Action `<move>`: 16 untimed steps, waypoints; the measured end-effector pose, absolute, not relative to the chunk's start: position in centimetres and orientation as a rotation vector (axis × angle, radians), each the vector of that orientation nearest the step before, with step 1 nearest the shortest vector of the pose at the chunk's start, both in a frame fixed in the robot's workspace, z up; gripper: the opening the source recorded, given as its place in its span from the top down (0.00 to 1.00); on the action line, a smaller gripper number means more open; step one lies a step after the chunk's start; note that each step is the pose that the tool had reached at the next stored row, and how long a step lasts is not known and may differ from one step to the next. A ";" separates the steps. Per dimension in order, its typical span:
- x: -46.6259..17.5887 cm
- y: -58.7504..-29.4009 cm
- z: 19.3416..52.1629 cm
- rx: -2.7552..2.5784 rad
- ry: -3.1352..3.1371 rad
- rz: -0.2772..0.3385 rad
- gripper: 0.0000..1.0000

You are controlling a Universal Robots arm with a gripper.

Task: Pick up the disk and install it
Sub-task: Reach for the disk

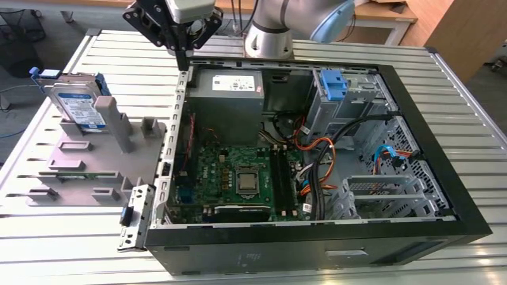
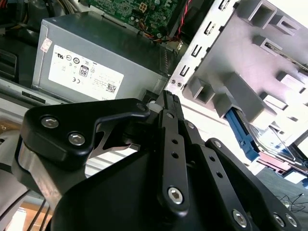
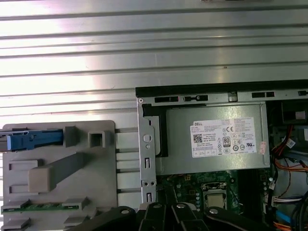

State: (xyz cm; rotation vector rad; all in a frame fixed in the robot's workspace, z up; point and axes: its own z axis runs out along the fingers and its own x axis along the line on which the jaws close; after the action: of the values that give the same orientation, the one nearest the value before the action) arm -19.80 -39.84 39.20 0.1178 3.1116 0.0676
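The disk is a silver-grey drive with a white-and-blue label and blue side rails. It stands on edge in a grey fixture at the exterior view's left. In the first wrist view its blue rail runs along the fixture's edge; the second wrist view shows the disk past the fixture's blocks. My gripper hangs above the far left corner of the open computer case, to the right of the disk and apart from it. Its black fingers are shut together with nothing between them.
Inside the case, a grey power supply with a white sticker sits just below the gripper, and a green motherboard lies in front of it. A bare blue bracket sits in the drive cage at the far right, with orange and black cables nearby. Everything rests on a slatted metal table.
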 end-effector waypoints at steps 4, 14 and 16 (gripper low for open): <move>-20.2 -39.8 39.2 0.118 3.112 0.068 0.89; -21.1 -39.8 39.2 0.118 3.112 0.068 0.89; -21.2 -39.8 39.2 0.118 3.112 0.068 0.89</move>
State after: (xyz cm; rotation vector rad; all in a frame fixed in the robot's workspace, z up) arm -21.16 -39.83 39.18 0.1177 3.1115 0.0678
